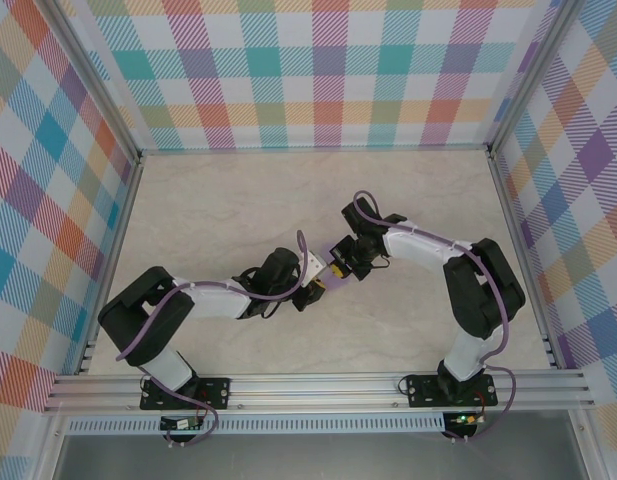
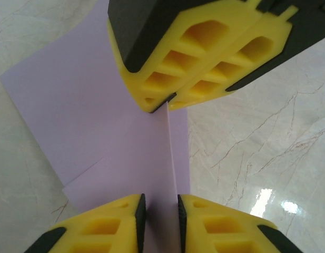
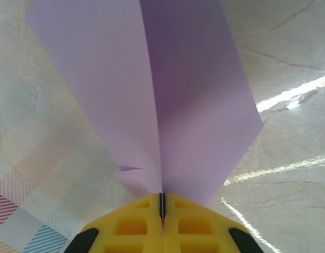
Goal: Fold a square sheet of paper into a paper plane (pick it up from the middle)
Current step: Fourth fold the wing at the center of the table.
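The square sheet of paper [image 3: 194, 105] is pale lavender and bent into a ridge along a centre crease, its sides spreading down toward the marble table. My right gripper [image 3: 163, 203] is shut on the crease at one edge of the sheet. In the left wrist view the right gripper [image 2: 167, 103] pinches the far end of the ridge. My left gripper [image 2: 161, 221] straddles the near end of that ridge, with a narrow gap still showing between its pads. In the top view both the left gripper [image 1: 318, 288] and the right gripper [image 1: 338, 270] meet over the paper [image 1: 342, 283] at mid-table.
The marble-patterned table [image 1: 218, 210] lies inside checked walls [image 1: 308, 70] on three sides. An aluminium rail [image 1: 318, 385] runs along the near edge, where both arm bases are bolted.
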### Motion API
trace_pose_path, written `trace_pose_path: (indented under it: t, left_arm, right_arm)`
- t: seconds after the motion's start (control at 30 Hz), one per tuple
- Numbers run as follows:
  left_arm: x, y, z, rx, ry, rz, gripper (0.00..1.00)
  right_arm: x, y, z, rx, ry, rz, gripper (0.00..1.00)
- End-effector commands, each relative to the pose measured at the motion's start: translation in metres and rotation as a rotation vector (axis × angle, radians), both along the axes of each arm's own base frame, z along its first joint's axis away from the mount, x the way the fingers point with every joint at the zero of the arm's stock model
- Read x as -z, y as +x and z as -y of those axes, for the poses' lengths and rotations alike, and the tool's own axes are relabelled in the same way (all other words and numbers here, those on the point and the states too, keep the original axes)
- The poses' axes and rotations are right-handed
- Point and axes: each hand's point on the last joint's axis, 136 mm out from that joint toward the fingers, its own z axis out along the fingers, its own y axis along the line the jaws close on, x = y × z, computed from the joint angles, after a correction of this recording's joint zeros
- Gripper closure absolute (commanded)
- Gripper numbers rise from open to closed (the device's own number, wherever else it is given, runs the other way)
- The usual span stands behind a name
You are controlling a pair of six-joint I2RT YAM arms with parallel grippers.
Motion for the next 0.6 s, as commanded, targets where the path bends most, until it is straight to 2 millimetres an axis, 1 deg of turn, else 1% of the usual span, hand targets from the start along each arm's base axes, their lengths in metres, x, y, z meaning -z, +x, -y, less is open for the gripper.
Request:
trace_pose_path:
  t: [0.0,0.1,0.13,0.23,0.37,0.4,0.43,0.47,0.5,0.57]
  left_arm:
    - [-0.007,0.003,0.011,0.03,-0.016,0.03,0.79]
    - [-0.006,0.003,0.009,0.027,-0.01,0.032,0.86]
    - [-0.005,0.003,0.009,0.027,-0.009,0.031,0.86]
    - [-0.005,0.002,0.01,0.024,-0.013,0.017,0.91]
    - [0.003,0.0,0.006,-0.019,-0.026,-0.038,0.93]
    - [0.004,0.0,0.006,-0.025,-0.037,-0.052,0.93]
    - [0.004,-0.002,0.006,-0.033,-0.052,-0.065,0.93]
    - [0.004,-0.003,0.005,-0.05,-0.065,-0.081,0.93]
    - [0.004,-0.004,0.005,-0.057,-0.073,-0.094,0.93]
    - [0.004,-0.003,0.003,-0.094,-0.085,-0.118,0.93]
  right_arm:
    - [-0.003,-0.001,-0.003,-0.014,0.014,-0.03,1.0]
    - [-0.004,0.0,-0.005,-0.018,0.023,-0.029,0.94]
    - [-0.006,0.002,-0.005,-0.02,0.026,-0.023,0.89]
    - [-0.011,0.008,-0.001,-0.037,0.023,0.007,0.7]
    - [-0.026,0.02,0.012,-0.075,0.009,0.104,0.42]
    - [-0.03,0.021,0.015,-0.088,0.003,0.133,0.37]
    - [-0.034,0.023,0.017,-0.103,0.002,0.163,0.34]
    - [-0.037,0.024,0.019,-0.123,0.007,0.201,0.32]
    - [-0.038,0.023,0.022,-0.131,0.005,0.224,0.31]
    - [-0.04,0.022,0.022,-0.162,0.035,0.283,0.3]
